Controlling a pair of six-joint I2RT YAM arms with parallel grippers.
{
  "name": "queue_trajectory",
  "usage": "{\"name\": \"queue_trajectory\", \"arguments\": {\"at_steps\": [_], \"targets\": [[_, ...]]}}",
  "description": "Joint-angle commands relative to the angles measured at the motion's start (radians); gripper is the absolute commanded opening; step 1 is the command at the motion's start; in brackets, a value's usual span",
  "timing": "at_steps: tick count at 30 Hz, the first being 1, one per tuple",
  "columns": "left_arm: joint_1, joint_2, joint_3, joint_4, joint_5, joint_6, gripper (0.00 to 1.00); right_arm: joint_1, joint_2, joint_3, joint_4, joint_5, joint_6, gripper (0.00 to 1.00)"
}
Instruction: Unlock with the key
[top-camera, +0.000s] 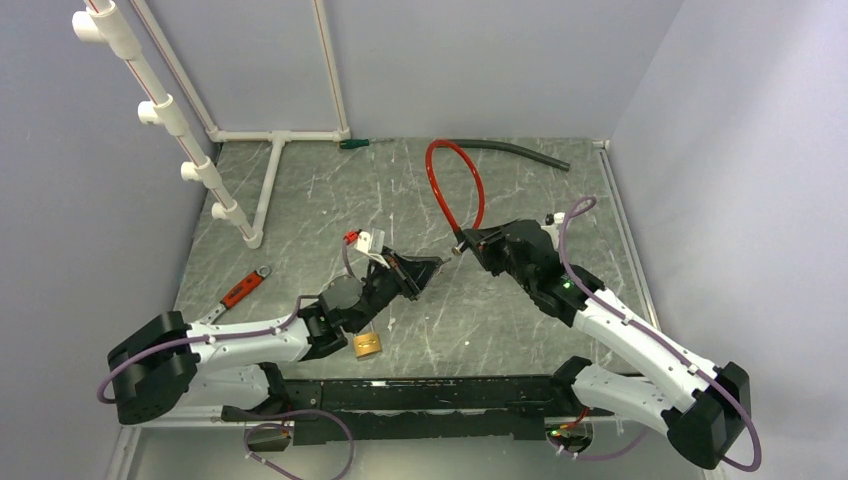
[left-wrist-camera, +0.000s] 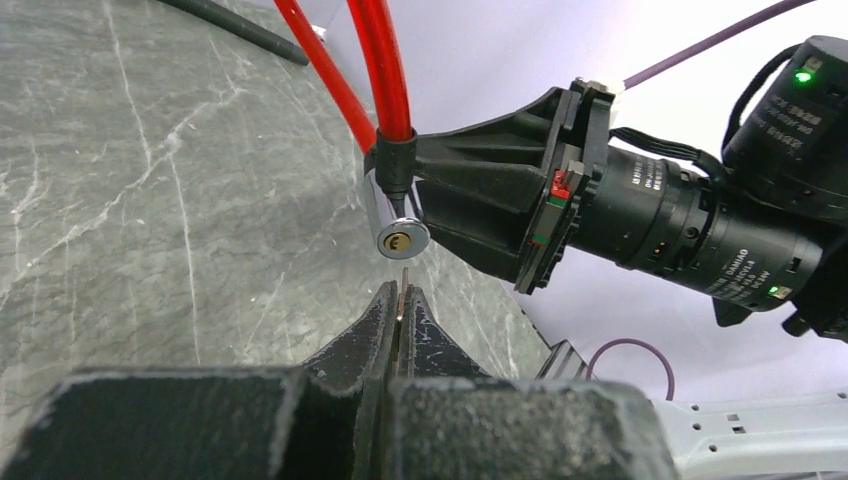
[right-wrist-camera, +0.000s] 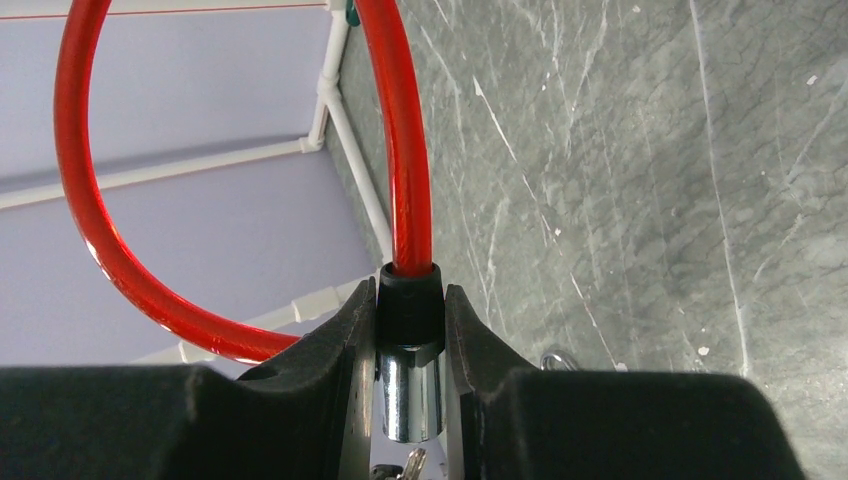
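My right gripper (top-camera: 470, 240) is shut on the chrome cylinder (right-wrist-camera: 410, 390) of a red cable lock (top-camera: 455, 185) and holds it above the table. In the left wrist view the cylinder's brass keyhole face (left-wrist-camera: 402, 240) points at me. My left gripper (top-camera: 432, 268) is shut on a thin key (left-wrist-camera: 404, 283); its tip sticks out just below the keyhole, a short gap away. A white part and red plug sit on the arm behind the left gripper. The key tip also shows below the cylinder in the right wrist view (right-wrist-camera: 414, 464).
A brass padlock (top-camera: 367, 345) lies by the left arm. A red-handled tool (top-camera: 243, 288) lies at the left. A white pipe frame (top-camera: 262, 190) stands at the back left, and a dark hose (top-camera: 520, 150) lies along the back edge.
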Motion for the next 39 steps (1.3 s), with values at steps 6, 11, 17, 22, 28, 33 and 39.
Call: {"name": "queue_trajectory", "arguments": {"at_steps": [6, 11, 17, 22, 28, 33, 39], "targets": [[-0.001, 0.051, 0.026, 0.106, -0.035, 0.036, 0.00, -0.002, -0.008, 0.013, 0.124, -0.005, 0.024, 0.00], [-0.001, 0.080, 0.011, 0.194, -0.044, 0.034, 0.00, -0.002, -0.010, 0.013, 0.120, -0.003, 0.032, 0.00], [-0.001, 0.089, 0.022, 0.195, -0.044, 0.038, 0.00, -0.002, -0.017, 0.009, 0.106, 0.004, 0.045, 0.00], [-0.001, 0.080, 0.008, 0.187, -0.086, 0.033, 0.00, -0.001, -0.026, 0.014, 0.098, 0.008, 0.041, 0.00], [-0.001, 0.096, 0.009, 0.210, -0.085, 0.055, 0.00, -0.001, -0.021, 0.013, 0.100, -0.002, 0.045, 0.00], [-0.001, 0.117, 0.019, 0.212, -0.087, 0.064, 0.00, 0.000, -0.013, 0.026, 0.089, -0.002, 0.045, 0.00], [-0.001, 0.144, 0.022, 0.233, -0.094, 0.069, 0.00, -0.001, 0.005, 0.028, 0.104, -0.016, 0.047, 0.00]]}}
